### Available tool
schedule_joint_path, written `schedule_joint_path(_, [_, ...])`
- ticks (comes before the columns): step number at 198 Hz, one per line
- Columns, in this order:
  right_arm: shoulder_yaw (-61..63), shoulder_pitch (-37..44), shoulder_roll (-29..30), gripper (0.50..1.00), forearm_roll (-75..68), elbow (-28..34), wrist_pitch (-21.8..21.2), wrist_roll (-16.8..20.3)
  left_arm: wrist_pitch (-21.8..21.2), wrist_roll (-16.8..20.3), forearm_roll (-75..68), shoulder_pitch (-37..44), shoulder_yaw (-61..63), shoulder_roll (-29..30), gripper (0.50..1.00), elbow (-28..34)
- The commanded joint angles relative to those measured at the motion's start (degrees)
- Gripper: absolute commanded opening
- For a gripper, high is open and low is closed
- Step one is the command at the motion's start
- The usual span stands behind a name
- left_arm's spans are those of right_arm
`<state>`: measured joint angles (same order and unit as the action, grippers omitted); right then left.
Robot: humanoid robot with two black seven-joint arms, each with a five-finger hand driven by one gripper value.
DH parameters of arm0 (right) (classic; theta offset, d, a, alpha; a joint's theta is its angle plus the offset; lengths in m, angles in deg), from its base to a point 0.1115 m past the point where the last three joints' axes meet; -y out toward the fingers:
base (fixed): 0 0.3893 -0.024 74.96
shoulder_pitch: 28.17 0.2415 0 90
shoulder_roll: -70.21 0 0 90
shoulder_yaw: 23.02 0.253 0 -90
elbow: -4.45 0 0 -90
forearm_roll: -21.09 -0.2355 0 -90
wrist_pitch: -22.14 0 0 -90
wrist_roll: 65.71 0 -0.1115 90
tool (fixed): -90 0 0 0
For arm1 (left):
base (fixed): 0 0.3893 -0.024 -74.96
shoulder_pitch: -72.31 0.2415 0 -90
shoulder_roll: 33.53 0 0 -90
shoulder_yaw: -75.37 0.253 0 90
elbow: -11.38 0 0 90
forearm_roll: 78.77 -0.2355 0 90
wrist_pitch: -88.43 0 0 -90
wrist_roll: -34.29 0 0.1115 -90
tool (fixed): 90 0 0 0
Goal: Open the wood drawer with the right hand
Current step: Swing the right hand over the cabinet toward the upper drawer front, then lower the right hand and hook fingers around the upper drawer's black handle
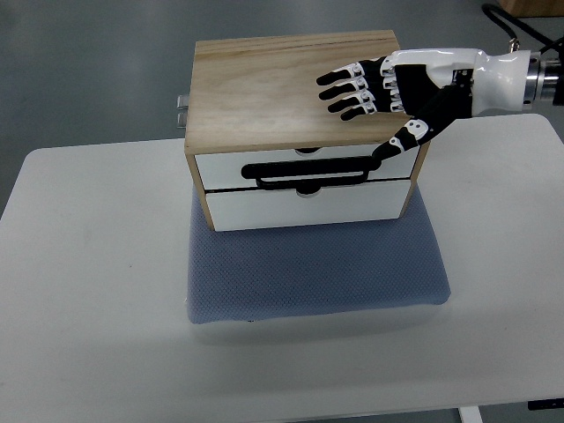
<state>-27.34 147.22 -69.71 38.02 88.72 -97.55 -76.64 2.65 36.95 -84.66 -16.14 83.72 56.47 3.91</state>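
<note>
A small wooden cabinet (264,88) with two white drawer fronts stands on a blue-grey mat. The upper drawer (220,169) carries a black bar handle (308,172), and the lower drawer (308,208) sits shut beneath it. My right hand (366,110) comes in from the right edge and hovers over the cabinet's top right part. Its fingers (344,88) are spread over the wooden top, pointing left. The thumb (401,141) reaches down toward the right end of the handle. It holds nothing. The left arm does not show.
The blue-grey mat (317,273) lies on a white table (88,282), reaching out in front of the cabinet. A metal fitting (181,110) juts from the cabinet's left side. Grey floor lies beyond the table's far edge.
</note>
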Motion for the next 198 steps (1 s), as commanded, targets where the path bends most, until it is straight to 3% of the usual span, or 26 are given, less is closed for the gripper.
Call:
schedule_joint_path(1, [-0.08,0.13,2.29,0.952,3.20,0.02,0.33,0.03,0.00,-0.02,0.00,0.03,0.00,0.00,1.000,0.00])
schedule_joint_path(28, [-0.08,0.04,3.25,0.950,3.99,0.02,-0.55,0.12,0.00,-0.02,0.00,0.04,0.00,0.00,1.000,0.00])
schedule_joint_path(97, [-0.34,-2.77,6.42,0.952,7.77,-0.77,2.27,0.03,0.00,0.07,0.00,0.04,0.00,0.00,1.000,0.00])
schedule_joint_path(198, [-0.08,-7.51,8.70,0.952,10.67,-7.80,3.06,-0.14,0.00,-0.02,0.00,0.03,0.00,0.00,1.000,0.00])
